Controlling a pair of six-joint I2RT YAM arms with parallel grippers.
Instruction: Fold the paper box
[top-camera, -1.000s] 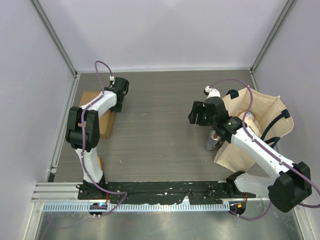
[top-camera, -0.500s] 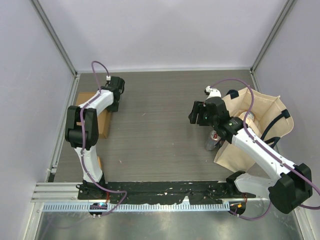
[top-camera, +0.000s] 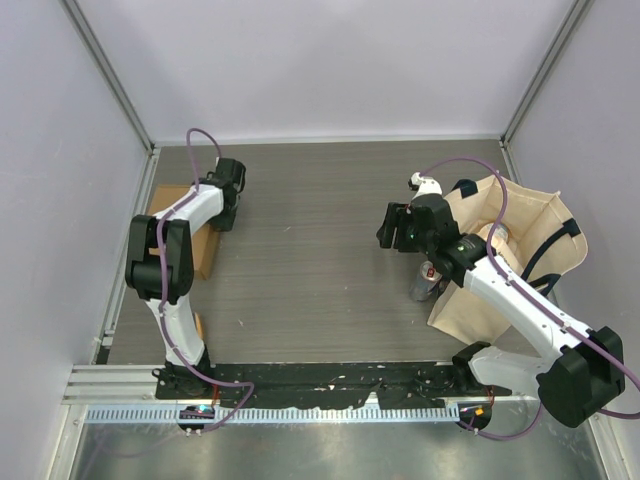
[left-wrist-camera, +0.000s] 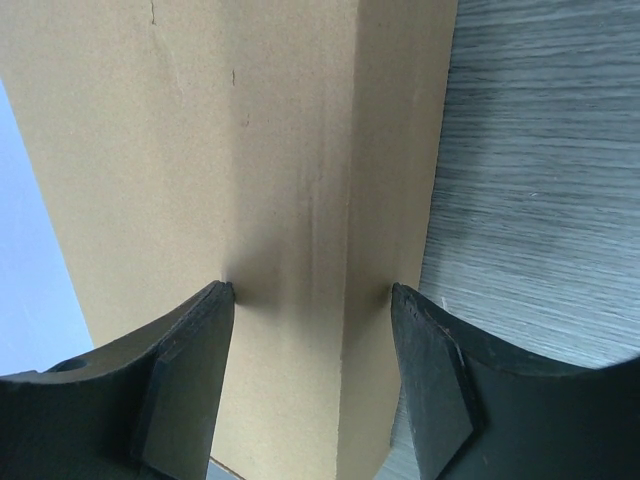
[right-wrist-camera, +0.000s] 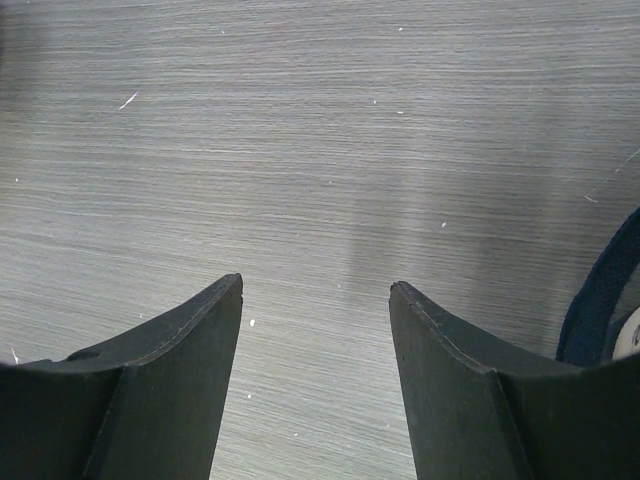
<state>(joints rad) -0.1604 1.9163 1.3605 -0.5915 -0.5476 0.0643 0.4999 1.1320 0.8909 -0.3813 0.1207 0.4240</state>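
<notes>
Grey desk (top-camera: 310, 250), white walls around it. Tote bag (top-camera: 520, 250) stands on the right side. Paper box (left-wrist-camera: 200, 150) lies far left. Your left end effector (left-wrist-camera: 310, 292) is wide, tips at the box edge; right end effector (right-wrist-camera: 316, 287) is wide over the desk.

From above, the left arm (top-camera: 190, 215) lies across the paper box (top-camera: 172, 198). I see only its far-left corner and a strip at the near end; the rest is covered. The fingers of the left gripper (left-wrist-camera: 310, 288) are under the wrist in that view, out of my sight. In the left wrist view the paper box (left-wrist-camera: 250, 150) runs out of the picture at top and bottom. I cannot tell if the fingers (left-wrist-camera: 190, 370) touch the cardboard or stand just above it.

Beside the tote bag (top-camera: 455, 310), a small can-like thing (top-camera: 425, 282) is partly behind the right arm (top-camera: 510, 300), and it is too small for me to read. In the right wrist view, a dark strap (right-wrist-camera: 600, 290) and something white (right-wrist-camera: 630, 340) are cut off by the right edge.
</notes>
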